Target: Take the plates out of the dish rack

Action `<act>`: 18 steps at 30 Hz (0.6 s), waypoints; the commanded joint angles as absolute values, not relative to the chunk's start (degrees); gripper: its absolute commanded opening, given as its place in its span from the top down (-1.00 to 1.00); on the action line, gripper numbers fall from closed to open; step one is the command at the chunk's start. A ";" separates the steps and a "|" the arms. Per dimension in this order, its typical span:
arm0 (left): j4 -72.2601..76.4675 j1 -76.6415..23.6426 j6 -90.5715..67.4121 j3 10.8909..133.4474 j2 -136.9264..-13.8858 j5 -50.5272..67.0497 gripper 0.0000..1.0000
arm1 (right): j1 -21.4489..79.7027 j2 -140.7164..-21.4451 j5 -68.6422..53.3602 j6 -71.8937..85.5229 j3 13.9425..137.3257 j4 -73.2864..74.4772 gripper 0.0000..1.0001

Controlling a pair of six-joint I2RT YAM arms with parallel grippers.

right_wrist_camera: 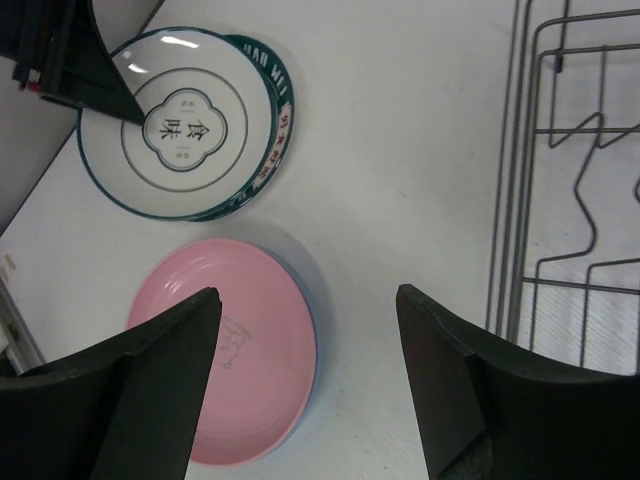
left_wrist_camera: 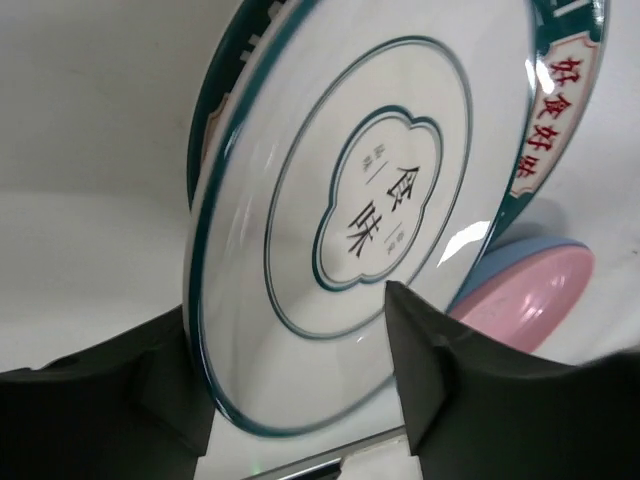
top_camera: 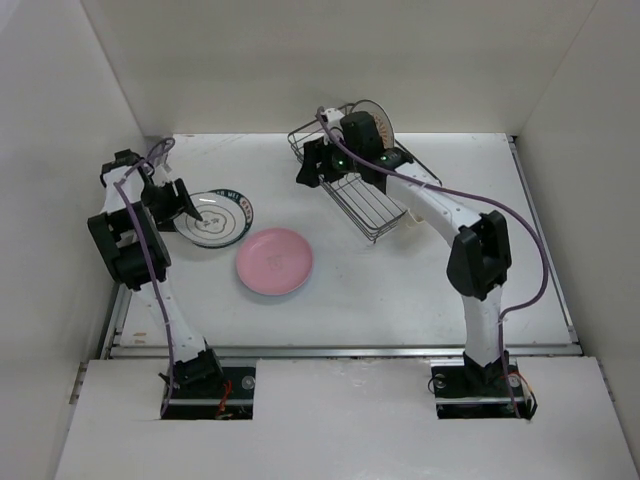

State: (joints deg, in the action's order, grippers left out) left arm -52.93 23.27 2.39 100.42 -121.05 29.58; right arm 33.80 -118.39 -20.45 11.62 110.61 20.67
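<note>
A white plate with a thin green rim (top_camera: 218, 218) lies on the table at the left, stacked on a plate with a dark lettered rim. My left gripper (top_camera: 192, 208) is open at its left edge, a finger on each side (left_wrist_camera: 290, 300). A pink plate (top_camera: 274, 261) lies on a blue plate (right_wrist_camera: 312, 335) at mid-table. The dish rack (top_camera: 372, 200) stands at the back. One plate with an orange face (top_camera: 380, 125) stands upright at its far end, partly hidden by my right arm. My right gripper (top_camera: 310, 172) is open and empty (right_wrist_camera: 308, 292), above the table just left of the rack (right_wrist_camera: 560, 200).
White walls close in the table on the left, back and right. The left arm stands close to the left wall. Bare tabletop shows in front of the rack and to the right (top_camera: 460, 300). The near part of the rack holds no plates.
</note>
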 commanded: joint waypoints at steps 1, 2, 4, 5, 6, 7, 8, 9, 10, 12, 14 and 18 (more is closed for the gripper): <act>-55.20 20.92 3.51 104.77 -118.83 23.07 -0.18 | 32.79 -113.20 -14.34 11.78 110.74 20.74 -0.53; -55.98 20.22 4.04 105.29 -118.83 20.77 -0.26 | 32.26 -112.59 -11.02 11.78 111.26 20.74 -0.58; -58.34 18.03 6.67 107.13 -118.83 15.07 -0.37 | 31.73 -112.07 -6.18 13.08 112.32 22.32 -0.61; -59.66 17.15 7.90 109.40 -119.44 13.38 -0.39 | 31.03 -112.06 0.37 13.70 113.37 22.32 -0.63; -61.07 16.27 9.13 110.64 -120.49 11.71 -0.39 | 30.50 -112.06 4.44 14.58 113.99 23.19 -0.70; -63.87 14.43 11.58 111.70 -121.02 8.38 -0.43 | 29.98 -112.06 8.22 16.24 114.78 23.73 -0.74; -65.03 13.46 12.91 112.58 -121.03 6.87 -0.43 | 29.27 -113.02 11.65 16.87 115.74 25.30 -0.74; -66.08 12.40 14.49 113.20 -121.72 5.46 -0.45 | 27.70 -114.77 17.52 17.40 118.62 26.44 -0.74; -66.70 10.22 15.81 113.20 -121.73 3.88 -0.48 | 26.90 -116.00 20.19 17.40 120.31 27.59 -0.74; -66.71 8.01 18.62 112.16 -121.73 -2.79 -0.56 | 24.80 -118.64 26.24 17.93 125.47 30.23 -0.76; -65.75 5.54 18.63 111.10 -122.25 -9.19 -0.63 | 23.39 -123.03 28.03 17.93 129.18 31.72 -0.76; -64.34 5.01 15.65 111.62 -123.57 -19.94 -0.70 | 22.06 -127.96 31.03 16.09 133.24 30.86 -0.76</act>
